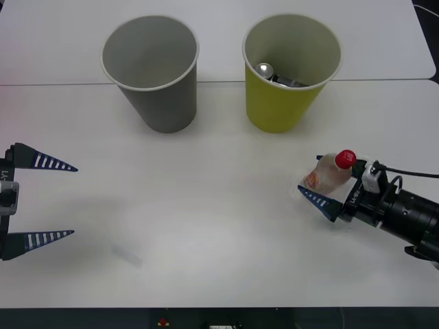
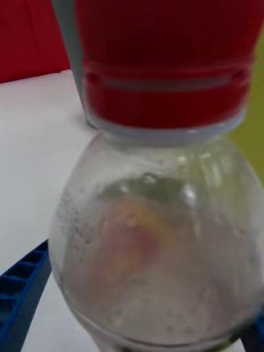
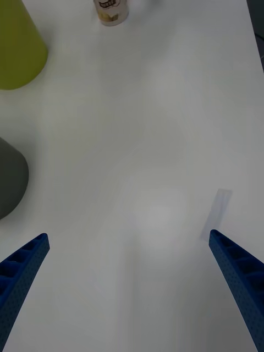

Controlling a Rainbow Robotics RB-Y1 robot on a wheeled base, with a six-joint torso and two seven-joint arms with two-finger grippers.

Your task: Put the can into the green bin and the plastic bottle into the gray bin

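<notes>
- While its blue ribbed fingers are still closing around the plastic bottle, the right gripper sits at the table's right side, near the robot's edge; the bottle leans, red cap pointing back toward the arm.
- Seen from the right wrist, the plastic bottle sits squarely between the fingers, its cap nearest the camera.
- Behind the bottle and a little left stands the green bin, upright, with the can already lying inside it.
- Further left stands the gray bin, upright, with nothing seen inside it; this is where the bottle belongs.
- At the table's far left, the left gripper hovers idle with its fingers spread wide and nothing between them.
- To do this step well, I judge the arm should lift the bottle higher than both pale rims, carry it past the green bin without clipping it, centre it over the gray bin's mouth, then let go.
- Count: two bins, one can, one bottle, two grippers.
</notes>
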